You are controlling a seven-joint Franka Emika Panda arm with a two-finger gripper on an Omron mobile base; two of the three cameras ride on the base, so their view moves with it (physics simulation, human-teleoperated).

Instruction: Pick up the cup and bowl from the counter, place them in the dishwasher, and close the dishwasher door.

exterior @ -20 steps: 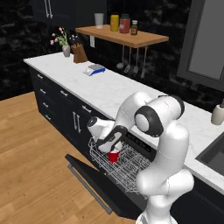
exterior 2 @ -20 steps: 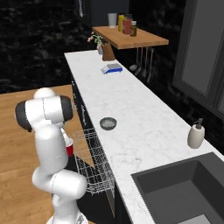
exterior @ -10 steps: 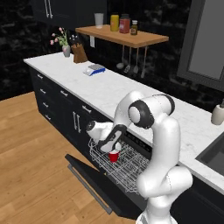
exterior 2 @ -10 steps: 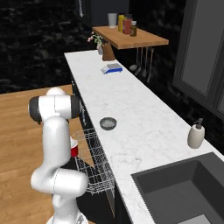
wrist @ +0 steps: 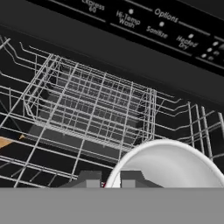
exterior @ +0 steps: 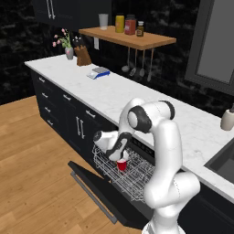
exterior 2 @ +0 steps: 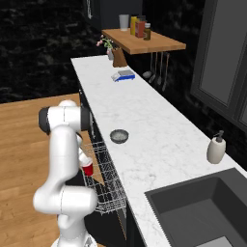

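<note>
We see the small red tapered cup with its white rim [exterior: 121,165] sitting upright over the white wire rack [exterior: 137,176] of the dishwasher, near the rack's front left corner. The two-finger gripper [exterior: 119,156] is at the cup's rim, and in the hand view its jaws stand closed on the thin white rim [wrist: 131,162], one dark finger tip [wrist: 89,178] outside and one inside the cup's white hollow. From the right base view the red cup [exterior 2: 87,169] shows just beside the white arm [exterior 2: 65,154], above the pulled-out rack [exterior 2: 107,183].

The flat black drop-down dishwasher door [exterior: 98,192] hangs partly open, sloping down under the rack, its long thin silver bar handle [exterior: 91,196] along the outer edge. In the hand view the dark control strip [wrist: 144,26] with white lettering runs above the rack wires [wrist: 96,105].

The small shallow round grey bowl [exterior 2: 119,136] rests on the long white marble-veined table [exterior 2: 154,140], close to its front edge, just above the dishwasher and well apart from the cup. Further along the table, near the dark sink [exterior 2: 202,212], stands a beige soap bottle [exterior 2: 215,148]. Toward the far end lie a small blue-and-white object [exterior: 98,72], a wooden knife block [exterior: 83,55] and a vase of pink flowers [exterior: 66,43]. A wooden wall shelf [exterior: 128,37] carries jars above the table.
</note>
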